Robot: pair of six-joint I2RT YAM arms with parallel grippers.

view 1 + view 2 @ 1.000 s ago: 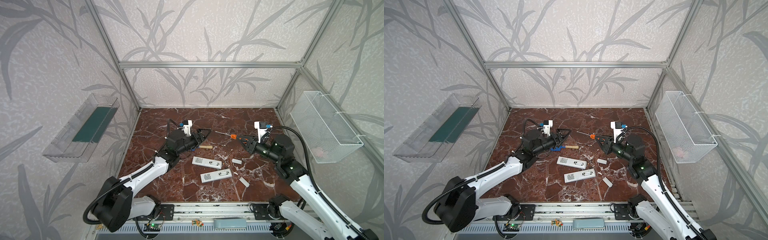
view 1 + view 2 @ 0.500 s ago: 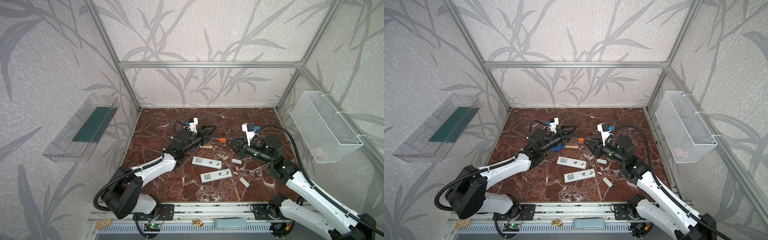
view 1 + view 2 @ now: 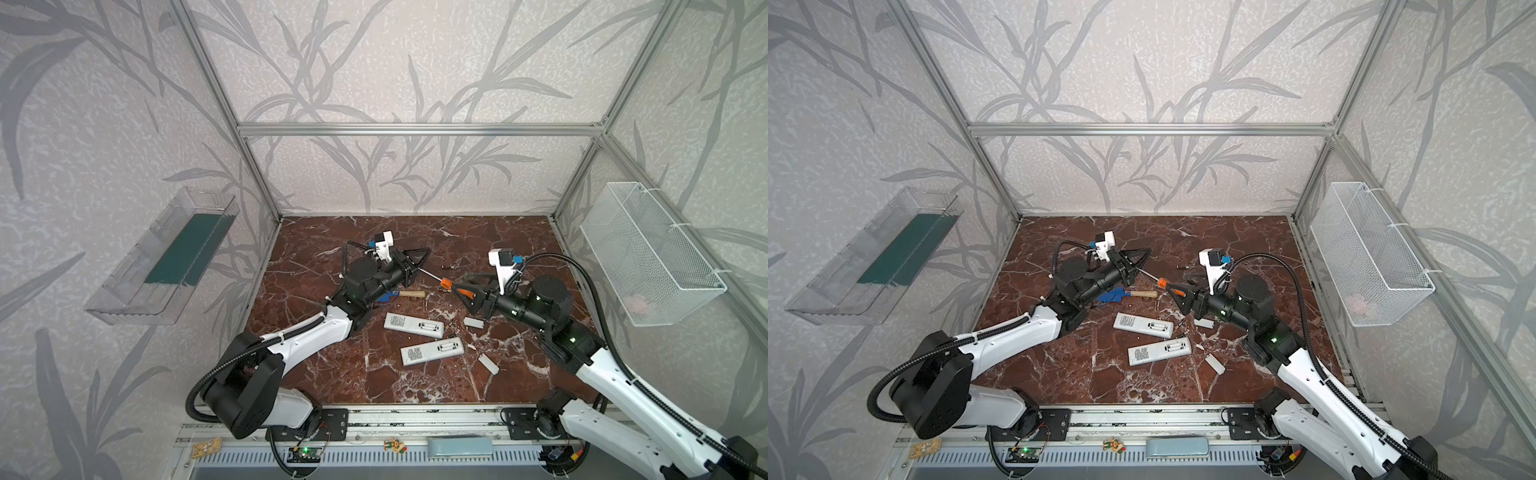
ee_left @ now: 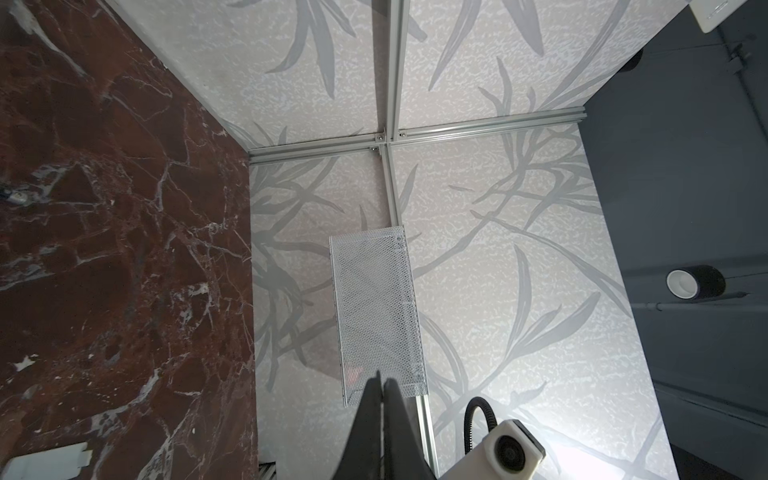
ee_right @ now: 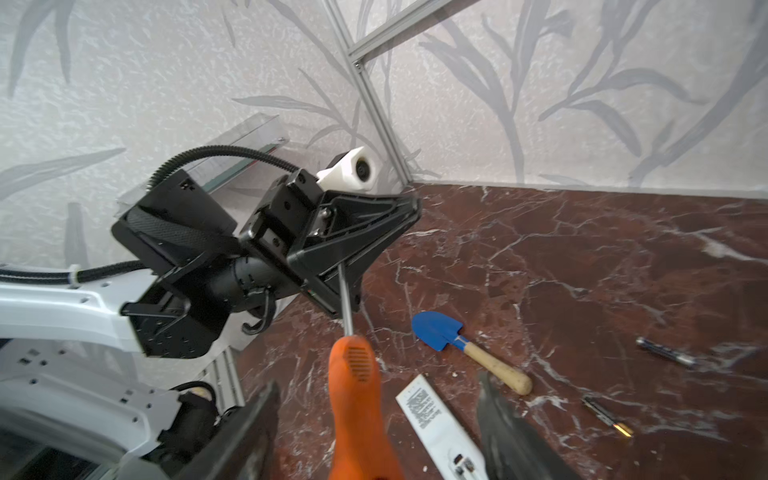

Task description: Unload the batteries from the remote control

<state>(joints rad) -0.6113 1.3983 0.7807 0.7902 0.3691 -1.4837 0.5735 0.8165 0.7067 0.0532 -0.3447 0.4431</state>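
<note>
- left claw (image 3: 416,262) clamped shut on the metal shaft of the screwdriver (image 3: 445,284); tool is up off the tabletop (image 3: 324,374), spanning between both claws
- left wrist view: the two fingers (image 4: 370,415) are pressed together, shaft hidden
- right claw (image 3: 462,288) spread wide, jaws either side of the orange handle; right wrist view shows a gap on both sides
- battery (image 3: 447,266) loose on the tabletop at 12 o'clock of the handle, near it; dark body, silvery end
- second battery (image 5: 606,415) also loose on the tabletop, near the right claw, brassy tip
- far remote (image 3: 413,325) and near remote (image 3: 432,351), white, face down around tabletop centre; near one at 6 o'clock of the far one
- both battery bays uncovered, facing up; cells inside or not, too small to tell
- white cover (image 3: 473,322) at 3 o'clock of far remote; second cover (image 3: 488,363) at 4 o'clock of near remote
- toy shovel (image 3: 405,294), blue blade, wooden handle, at 12 o'clock of far remote, just beside the left arm
- wire basket (image 3: 648,257) on the 3 o'clock wall, clear tray (image 3: 166,257) on the 9 o'clock wall
</note>
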